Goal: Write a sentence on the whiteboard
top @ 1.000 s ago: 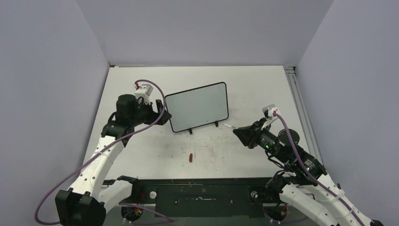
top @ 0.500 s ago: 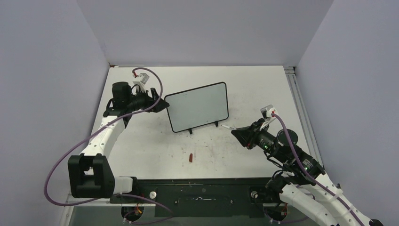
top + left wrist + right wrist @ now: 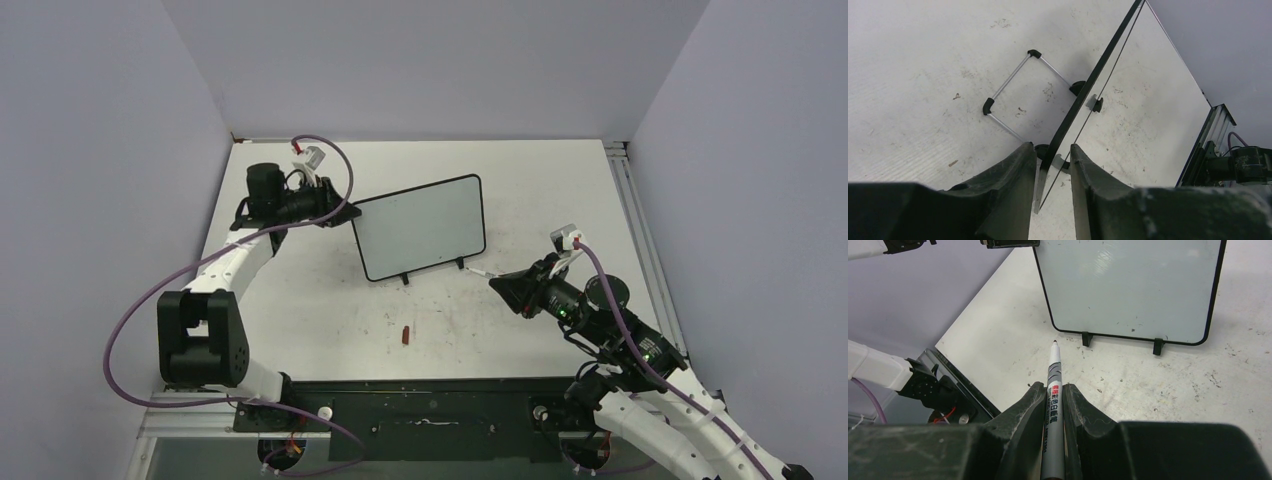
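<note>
The whiteboard stands tilted on two black feet mid-table, its glossy face blank; no sentence shows on it. My left gripper is at the board's upper left corner. In the left wrist view its fingers straddle the black frame edge-on, and the left gripper has narrow gaps on both sides. My right gripper hovers in front of the board's right foot. The right gripper is shut on a grey marker, uncapped, tip pointing at the board's lower left.
A small red cap lies on the smudged white tabletop in front of the board. A wire stand props the board from behind. A metal rail runs along the table's right edge. Grey walls enclose three sides.
My left arm has swung back across the table to the board's left corner, and its jaws have narrowed around the frame. The right gripper edged slightly left with the marker.
</note>
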